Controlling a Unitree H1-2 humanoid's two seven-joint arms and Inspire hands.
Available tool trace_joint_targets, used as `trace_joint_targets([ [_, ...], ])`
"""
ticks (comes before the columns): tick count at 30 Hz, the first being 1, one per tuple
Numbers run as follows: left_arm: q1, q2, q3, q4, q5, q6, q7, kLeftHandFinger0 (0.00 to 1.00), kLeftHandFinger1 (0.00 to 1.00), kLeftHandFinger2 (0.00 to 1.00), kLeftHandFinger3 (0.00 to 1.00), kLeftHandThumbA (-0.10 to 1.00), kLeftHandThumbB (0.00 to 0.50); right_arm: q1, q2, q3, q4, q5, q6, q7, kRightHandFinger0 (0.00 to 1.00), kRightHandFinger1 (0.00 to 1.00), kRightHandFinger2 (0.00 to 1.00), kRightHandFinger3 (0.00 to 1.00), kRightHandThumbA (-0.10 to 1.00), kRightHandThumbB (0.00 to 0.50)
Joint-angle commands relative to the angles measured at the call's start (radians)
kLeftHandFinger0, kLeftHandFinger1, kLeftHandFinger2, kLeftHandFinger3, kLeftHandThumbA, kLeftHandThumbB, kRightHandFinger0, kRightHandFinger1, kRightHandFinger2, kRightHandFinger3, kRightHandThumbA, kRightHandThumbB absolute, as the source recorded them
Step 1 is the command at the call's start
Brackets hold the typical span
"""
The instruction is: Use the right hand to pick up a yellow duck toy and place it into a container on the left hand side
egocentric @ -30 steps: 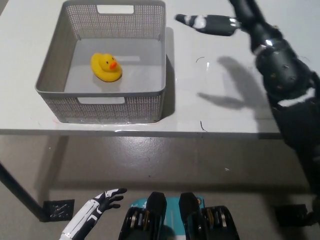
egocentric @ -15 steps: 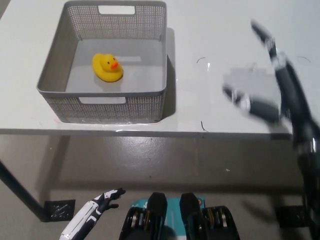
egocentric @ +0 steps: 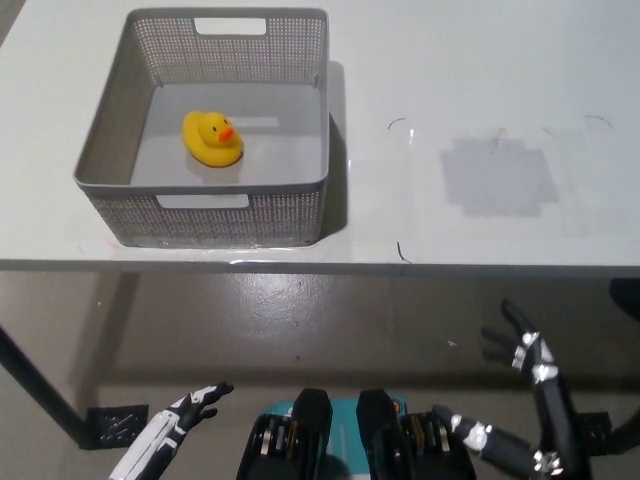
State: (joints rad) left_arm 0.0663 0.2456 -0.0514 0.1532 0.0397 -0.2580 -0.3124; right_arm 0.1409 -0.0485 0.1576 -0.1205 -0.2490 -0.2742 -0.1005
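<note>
You get bright, even overhead light on the white table (egocentric: pixel 480 80), with no hard glare. The basket (egocentric: pixel 215 205) throws a soft shadow toward 3 o'clock, and a faint square shadow sits at 2 o'clock. Focus is sharp overall; the floor at 6 o'clock is dimmer.

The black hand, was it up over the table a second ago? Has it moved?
Yes. The black right hand has come down off the white table, where it was right of the grey basket. It now hangs below the table's front edge.
</note>
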Motion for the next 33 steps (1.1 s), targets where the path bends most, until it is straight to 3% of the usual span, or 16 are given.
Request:
trace_joint_targets([
  [1, -0.008, 0.0, 0.04, 0.004, -0.044, -0.043, 0.039, 1.0, 1.0, 1.0, 1.0, 1.0, 0.267, -0.013, 0.042, 0.017, 0.182, 0.083, -0.196, -0.251, 0.7, 0.81, 1.0, 1.0, 1.0, 0.13],
  [7, -0.017, -0.012, 0.069, 0.009, -0.073, -0.033, 0.041, 1.0, 1.0, 1.0, 1.0, 1.0, 0.228, -0.071, 0.012, 0.028, 0.317, 0.08, -0.196, -0.318, 0.68, 0.8, 1.0, 1.0, 1.0, 0.168],
  [10, -0.017, -0.019, 0.085, 0.019, -0.082, -0.048, 0.044, 1.0, 1.0, 1.0, 1.0, 1.0, 0.213, -0.106, -0.006, 0.048, 0.362, 0.096, -0.196, -0.314, 0.67, 0.8, 1.0, 1.0, 1.0, 0.162],
  [14, -0.018, -0.023, 0.095, 0.019, -0.085, -0.045, 0.042, 1.0, 1.0, 1.0, 1.0, 1.0, 0.239, -0.125, -0.012, 0.042, 0.404, 0.147, -0.196, -0.255, 0.7, 0.81, 1.0, 1.0, 1.0, 0.198],
  [23, -0.033, -0.031, 0.091, 0.01, -0.077, -0.024, 0.038, 1.0, 1.0, 1.0, 1.0, 1.0, 0.247, -0.131, -0.008, 0.045, 0.411, 0.172, -0.196, -0.245, 0.71, 0.82, 1.0, 1.0, 1.0, 0.2],
  [26, -0.023, -0.079, 0.106, -0.002, -0.156, 0.006, 0.035, 1.0, 1.0, 1.0, 1.0, 1.0, 0.249, -0.132, -0.008, 0.047, 0.414, 0.171, -0.196, -0.24, 0.73, 0.84, 1.0, 1.0, 1.0, 0.221],
  [33, -0.008, -0.127, 0.112, 0.005, -0.145, -0.051, 0.051, 1.0, 1.0, 1.0, 1.0, 1.0, 0.345, -0.15, -0.002, 0.044, 0.435, 0.202, -0.196, -0.184, 0.76, 0.88, 1.0, 1.0, 1.0, 0.25],
])
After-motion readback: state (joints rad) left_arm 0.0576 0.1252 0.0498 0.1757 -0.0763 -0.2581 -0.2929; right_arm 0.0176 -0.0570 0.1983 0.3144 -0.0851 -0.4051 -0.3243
